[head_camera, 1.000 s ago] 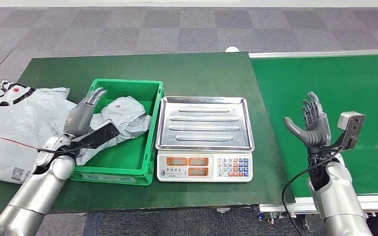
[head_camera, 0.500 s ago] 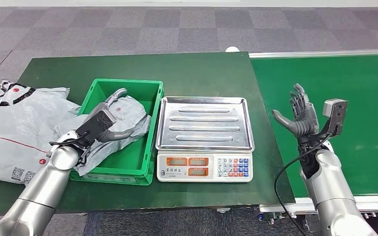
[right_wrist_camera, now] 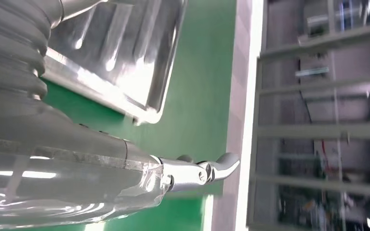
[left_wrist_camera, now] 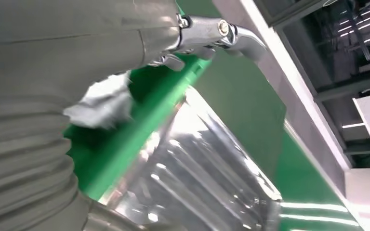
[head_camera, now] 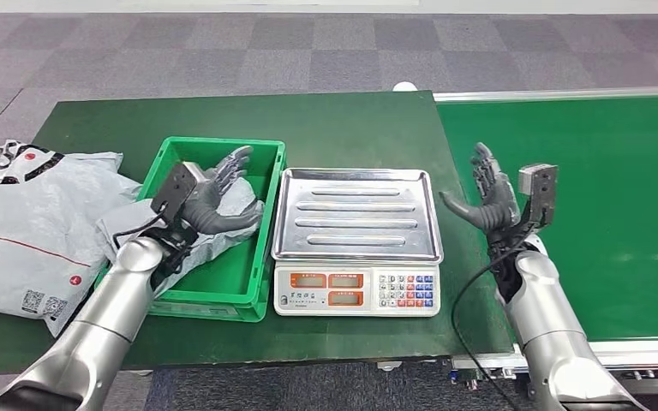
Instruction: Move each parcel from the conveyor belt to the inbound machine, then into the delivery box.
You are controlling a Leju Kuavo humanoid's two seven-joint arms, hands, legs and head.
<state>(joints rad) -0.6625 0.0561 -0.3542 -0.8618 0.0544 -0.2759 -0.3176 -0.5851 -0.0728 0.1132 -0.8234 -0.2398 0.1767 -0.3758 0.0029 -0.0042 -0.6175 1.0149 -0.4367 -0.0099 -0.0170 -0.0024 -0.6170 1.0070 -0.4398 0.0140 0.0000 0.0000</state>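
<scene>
Three orange displays on scale (head_camera: 355, 291), grey parcel (head_camera: 17, 223) labels unreadable

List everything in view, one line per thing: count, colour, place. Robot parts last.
crate: one, green, on the table left of the scale.
parcel in crate: one, grey, draped over the crate's left wall.
large parcel: one, grey with red print, at the table's left end.
scale: one, white with a bare steel tray, table centre.
table: one, dark green.
conveyor belt: one, bright green, right of the table.
left hand: open, over the crate.
right hand: open, raised between scale and belt.
</scene>
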